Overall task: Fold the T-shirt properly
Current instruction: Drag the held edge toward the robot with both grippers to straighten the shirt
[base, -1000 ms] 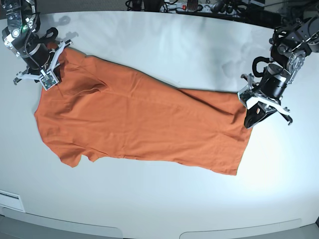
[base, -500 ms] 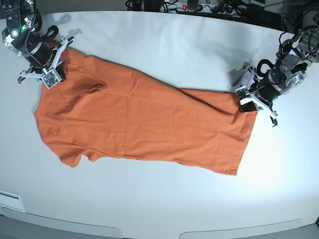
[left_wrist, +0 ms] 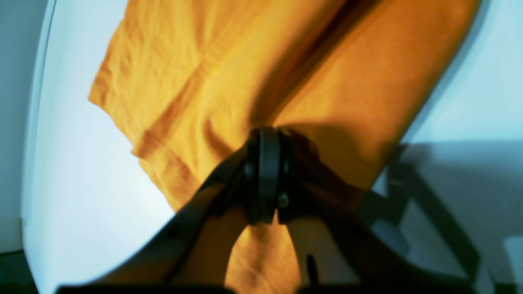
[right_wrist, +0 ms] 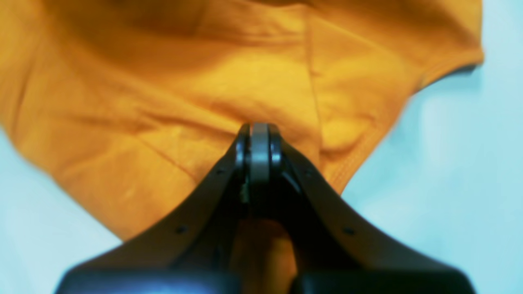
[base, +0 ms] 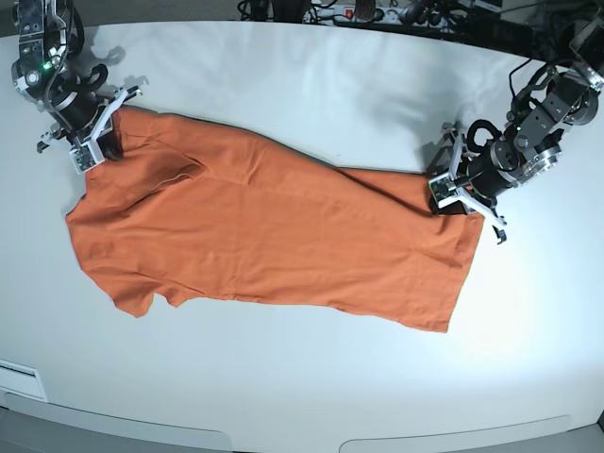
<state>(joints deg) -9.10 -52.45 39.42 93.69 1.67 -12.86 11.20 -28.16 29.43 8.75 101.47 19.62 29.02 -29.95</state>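
Note:
The orange T-shirt [base: 274,236] lies spread flat and slanted across the white table, neck end at the left and hem at the right. My right gripper [base: 97,142] sits at the shirt's far left shoulder. In the right wrist view the right gripper [right_wrist: 259,130] is shut, and creases in the cloth [right_wrist: 163,81] run out from its tip. At the hem's far right corner is my left gripper [base: 445,200]. From the left wrist camera the left gripper [left_wrist: 263,136] is shut on the cloth [left_wrist: 184,81], where a dark fold begins.
The table [base: 311,85] is white and rounded, with its front edge near the bottom of the base view. Cables and a power strip [base: 359,11] lie along the back edge. A small white label [base: 19,377] sits at the front left.
The left arm has swung leftward and settled low at the hem corner. The right arm has turned and shifted slightly at the shoulder. The shirt's body has barely moved.

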